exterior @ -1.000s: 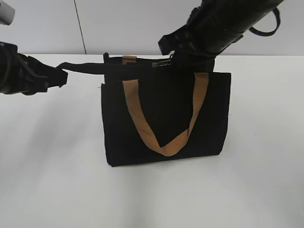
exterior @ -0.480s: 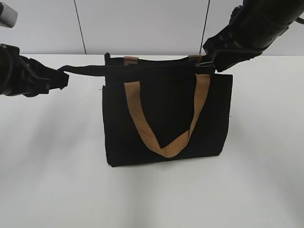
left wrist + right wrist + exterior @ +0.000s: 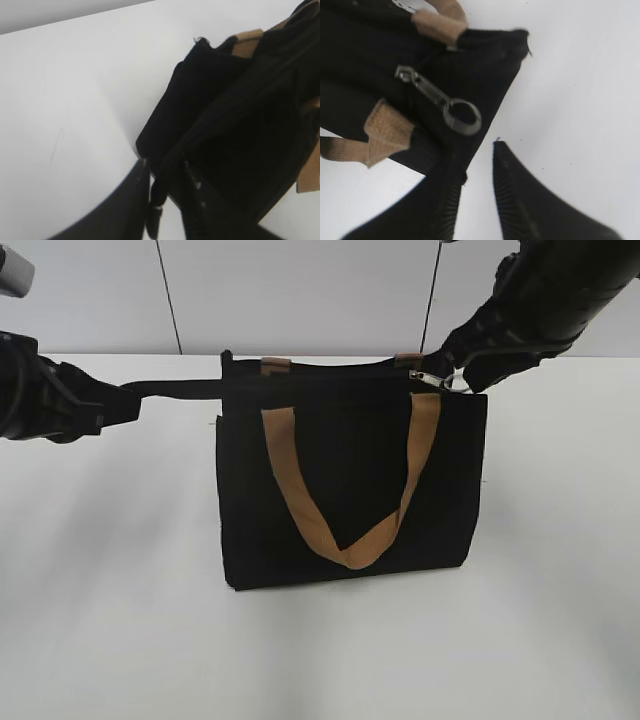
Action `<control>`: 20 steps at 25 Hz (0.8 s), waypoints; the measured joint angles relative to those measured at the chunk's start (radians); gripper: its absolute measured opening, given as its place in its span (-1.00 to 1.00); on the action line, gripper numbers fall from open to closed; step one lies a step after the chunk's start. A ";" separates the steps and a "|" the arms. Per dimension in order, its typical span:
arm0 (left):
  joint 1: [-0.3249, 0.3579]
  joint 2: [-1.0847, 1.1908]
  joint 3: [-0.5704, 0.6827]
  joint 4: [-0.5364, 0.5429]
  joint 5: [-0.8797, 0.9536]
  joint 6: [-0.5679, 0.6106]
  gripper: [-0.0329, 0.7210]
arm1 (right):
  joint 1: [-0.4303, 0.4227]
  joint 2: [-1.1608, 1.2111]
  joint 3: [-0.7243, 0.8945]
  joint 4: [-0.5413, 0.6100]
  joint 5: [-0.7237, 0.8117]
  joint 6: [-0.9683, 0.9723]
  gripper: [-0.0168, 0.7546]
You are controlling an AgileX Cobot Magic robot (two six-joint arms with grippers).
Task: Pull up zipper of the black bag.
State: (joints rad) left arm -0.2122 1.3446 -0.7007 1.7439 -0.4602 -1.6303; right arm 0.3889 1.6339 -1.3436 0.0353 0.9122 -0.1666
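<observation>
I see the black bag (image 3: pixel 350 480) standing upright on the white surface (image 3: pixel 120 620), and I use it as my landmark. The zipper (image 3: pixel 440 379) sits at the top right corner of the bag, at the end of the zip line near the right brown handle (image 3: pixel 420 455). In the right wrist view the silver pull and its ring (image 3: pixel 462 116) lie loose on the black cloth, and my right fingers (image 3: pixel 479 167) are just below the ring with a small gap between them. They hold nothing, as far as I can see.

My left fingers (image 3: pixel 167 192) are off the bag's top left corner. They have opened a little around a black strap (image 3: pixel 180 390) that comes off that corner and looks pulled tight.

I think the zip job is about done, because the pull is at the far end of the bag's top. What I think is left is fully letting go of the strap and moving both arms away from the bag.
</observation>
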 joint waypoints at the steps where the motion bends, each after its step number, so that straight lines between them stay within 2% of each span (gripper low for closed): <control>1: 0.001 0.000 0.000 0.000 0.012 0.000 -0.47 | -0.002 -0.003 0.000 -0.014 0.004 -0.002 -0.54; 4: 0.004 0.000 0.000 0.000 0.039 -0.003 0.23 | -0.004 -0.023 0.000 -0.029 0.005 -0.023 0.15; 5: 0.004 0.000 0.000 0.000 0.049 -0.003 0.41 | -0.004 -0.033 0.000 -0.029 0.005 -0.035 0.35; 7: 0.004 0.000 0.000 0.000 0.071 -0.003 0.61 | -0.004 -0.054 0.000 -0.029 0.005 -0.065 0.54; 14: -0.016 0.003 0.000 0.000 0.185 -0.034 0.49 | -0.004 -0.148 0.000 -0.025 0.016 -0.116 0.58; 17: -0.083 -0.005 0.000 0.000 0.309 -0.073 0.48 | -0.004 -0.196 0.000 -0.024 0.052 -0.116 0.58; 20: -0.199 -0.018 0.000 -0.008 0.479 -0.084 0.46 | -0.004 -0.251 0.022 -0.024 0.068 -0.116 0.58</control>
State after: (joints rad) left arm -0.4117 1.3271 -0.7007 1.7360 0.0185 -1.7139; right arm 0.3847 1.3832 -1.3221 0.0117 0.9803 -0.2828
